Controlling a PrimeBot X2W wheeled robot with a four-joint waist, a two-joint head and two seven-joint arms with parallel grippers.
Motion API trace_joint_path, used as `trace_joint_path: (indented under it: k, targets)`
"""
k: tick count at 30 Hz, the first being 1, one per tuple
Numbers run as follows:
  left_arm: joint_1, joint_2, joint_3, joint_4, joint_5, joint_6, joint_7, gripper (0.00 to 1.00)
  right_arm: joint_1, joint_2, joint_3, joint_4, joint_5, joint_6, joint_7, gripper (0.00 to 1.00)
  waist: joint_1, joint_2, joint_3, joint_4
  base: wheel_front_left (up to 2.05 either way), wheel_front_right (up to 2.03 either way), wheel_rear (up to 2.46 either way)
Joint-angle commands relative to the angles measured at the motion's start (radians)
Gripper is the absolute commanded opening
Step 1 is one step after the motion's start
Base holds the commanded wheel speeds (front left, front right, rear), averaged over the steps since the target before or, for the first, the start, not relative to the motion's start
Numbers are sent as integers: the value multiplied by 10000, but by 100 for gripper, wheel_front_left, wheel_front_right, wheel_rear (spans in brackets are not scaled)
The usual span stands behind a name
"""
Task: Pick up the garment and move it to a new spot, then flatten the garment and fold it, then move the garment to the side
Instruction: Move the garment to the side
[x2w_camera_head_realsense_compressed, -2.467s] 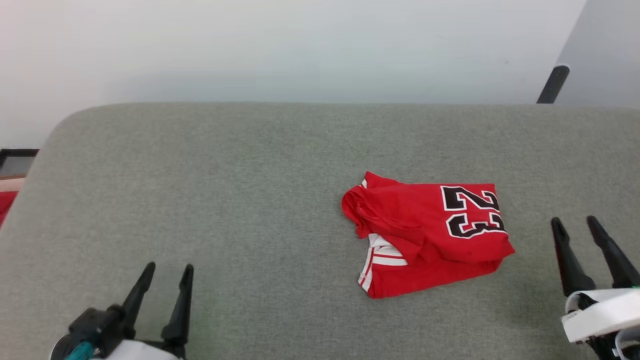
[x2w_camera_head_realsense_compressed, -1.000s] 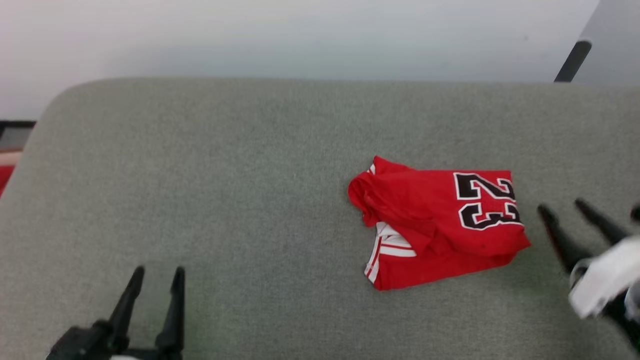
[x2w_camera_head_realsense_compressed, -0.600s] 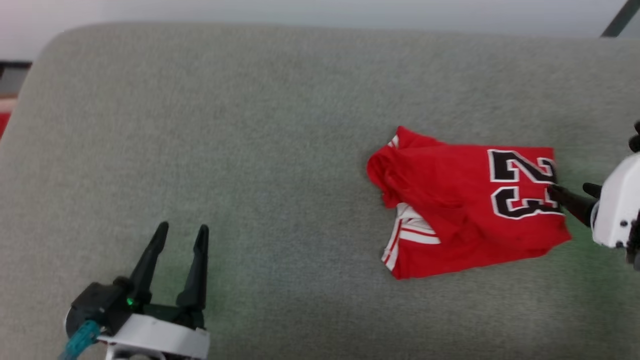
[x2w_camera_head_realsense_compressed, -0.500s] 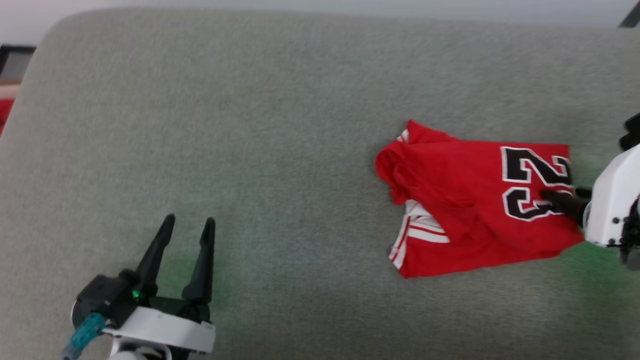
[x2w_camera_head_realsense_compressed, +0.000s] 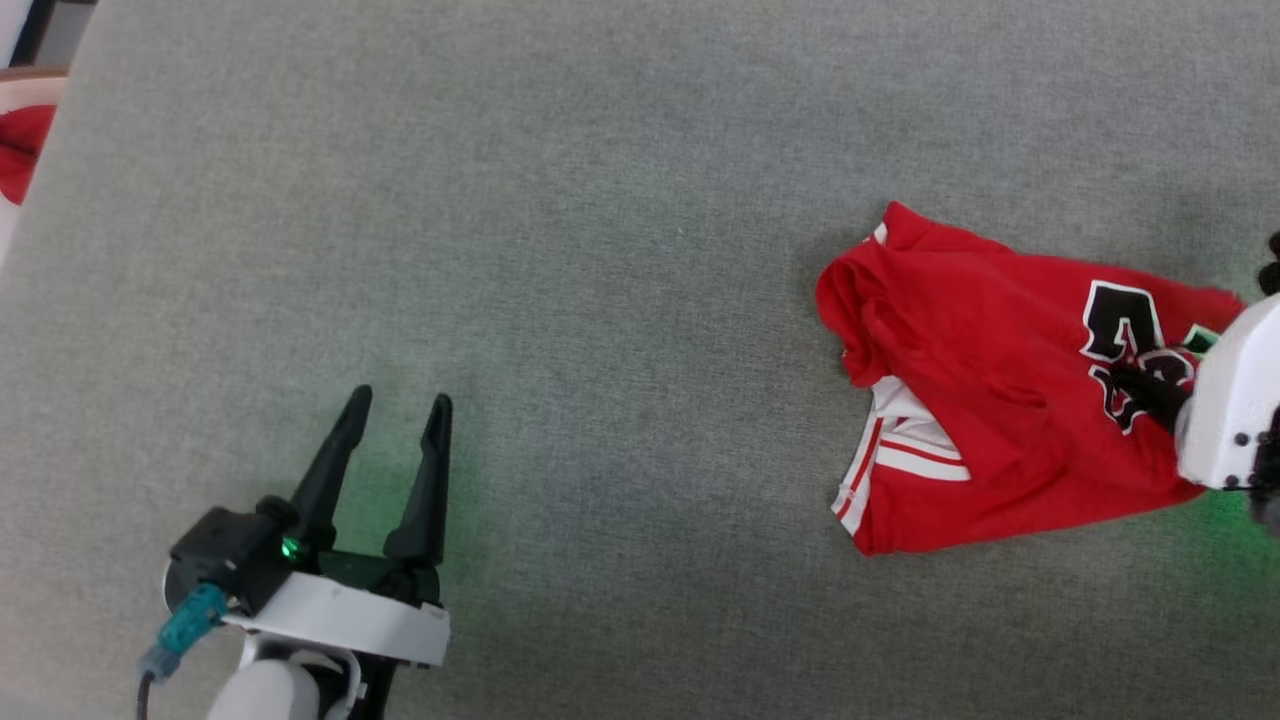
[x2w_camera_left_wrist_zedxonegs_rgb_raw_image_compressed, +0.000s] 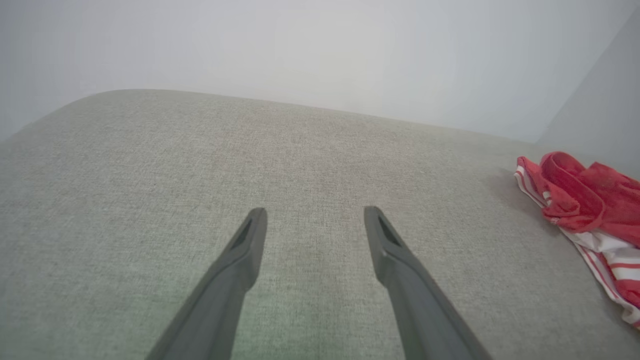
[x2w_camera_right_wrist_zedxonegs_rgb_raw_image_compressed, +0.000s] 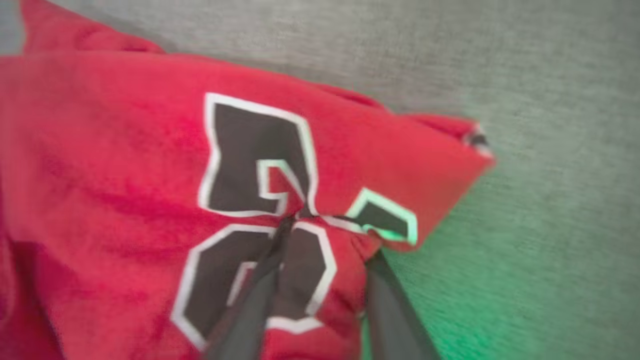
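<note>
Red garment (x2w_camera_head_realsense_compressed: 990, 440) — black numerals, white-edged; trim striped red-white; padded surface (x2w_camera_head_realsense_compressed: 560, 220) flecked grey-green.

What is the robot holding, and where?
The right gripper pinches the garment at its black number 23, near the edge. The left gripper holds nothing.

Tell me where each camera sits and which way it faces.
Head view: on the head, looking steeply down at the grey cushion; left gripper open at lower left, right gripper on the garment at the right edge.
Left wrist view: on the left wrist, looking low across the cushion toward the pale wall; own spread fingers rise from the bottom.
Right wrist view: on the right wrist, close over the number 23; own fingers pinch a fold.
Shared: head and right wrist views both show that pinch.
</note>
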Motion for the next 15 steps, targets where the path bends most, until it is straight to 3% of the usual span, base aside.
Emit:
trace_joint_path:
  k: [1,15]
  targets:
    - [-97,61,5,-15,60,5,-11,100,601,415,283,493,95,-1,-96,0,0,0,-45,-142,0,0,0]
    - [-898,831,-501,-1017,311,5,-11,100,757,-54,-1618,-724,1083,-3,-2418,0,0,0,139,-1895,0,0,0]
